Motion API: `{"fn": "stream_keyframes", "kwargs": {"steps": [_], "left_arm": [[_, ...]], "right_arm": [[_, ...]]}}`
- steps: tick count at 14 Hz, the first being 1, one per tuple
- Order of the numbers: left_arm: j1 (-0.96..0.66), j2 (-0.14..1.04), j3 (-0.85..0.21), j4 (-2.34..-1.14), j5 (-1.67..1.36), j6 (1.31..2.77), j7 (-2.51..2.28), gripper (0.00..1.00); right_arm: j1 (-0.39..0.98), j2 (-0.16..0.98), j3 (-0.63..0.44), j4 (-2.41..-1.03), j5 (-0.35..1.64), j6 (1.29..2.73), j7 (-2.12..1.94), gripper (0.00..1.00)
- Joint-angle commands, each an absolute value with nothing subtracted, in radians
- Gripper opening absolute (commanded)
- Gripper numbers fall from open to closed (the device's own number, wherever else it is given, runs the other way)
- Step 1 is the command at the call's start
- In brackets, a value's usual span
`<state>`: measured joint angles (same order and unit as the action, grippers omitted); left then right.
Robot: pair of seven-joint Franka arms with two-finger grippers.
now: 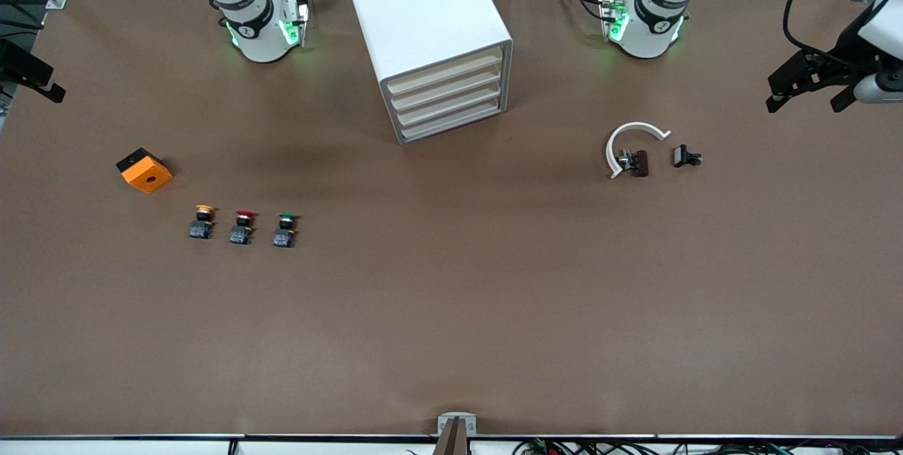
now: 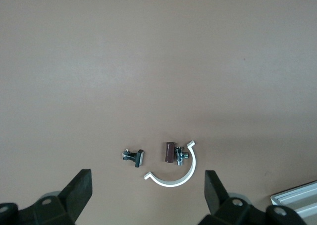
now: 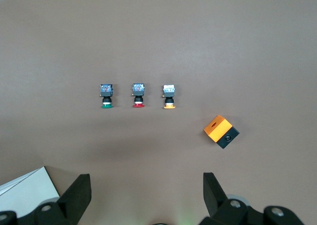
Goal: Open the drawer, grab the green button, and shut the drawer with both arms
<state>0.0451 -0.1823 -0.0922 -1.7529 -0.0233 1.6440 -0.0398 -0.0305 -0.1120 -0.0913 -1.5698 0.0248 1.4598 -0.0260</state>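
The tall white cabinet [image 1: 423, 17] stands at the middle of the table between the two arm bases. Its four cream drawers [image 1: 448, 99] look alike and all are shut. The green-capped button [image 1: 285, 229] stands on the table nearer to the front camera than the cabinet, toward the right arm's end; it also shows in the right wrist view [image 3: 106, 96]. My left gripper [image 1: 811, 92] hangs open and empty over the left arm's end of the table [image 2: 148, 195]. My right gripper [image 1: 42, 85] hangs open and empty over the right arm's end [image 3: 146, 195].
A red-capped button [image 1: 242, 226] and a yellow-capped button [image 1: 203, 221] stand in a row beside the green one. An orange box [image 1: 144, 170] lies close to them. A white curved clip [image 1: 631, 137], a brown part [image 1: 638, 163] and a small black part [image 1: 686, 156] lie toward the left arm's end.
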Motion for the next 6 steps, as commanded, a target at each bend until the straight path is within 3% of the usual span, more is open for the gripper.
{"fn": "stream_keyframes", "kwargs": {"steps": [1, 6], "left_arm": [[0.046, -0.161, -0.1, -1.701, -0.034, 1.602, -0.043, 1.0], [0.046, -0.161, -0.1, -1.698, -0.032, 1.595, -0.04, 1.0]], "right_arm": [[-0.025, -0.141, -0.098, -1.591, 0.025, 1.473, -0.035, 1.0], [-0.02, -0.147, -0.094, -1.591, 0.003, 1.474, -0.037, 1.0]]}}
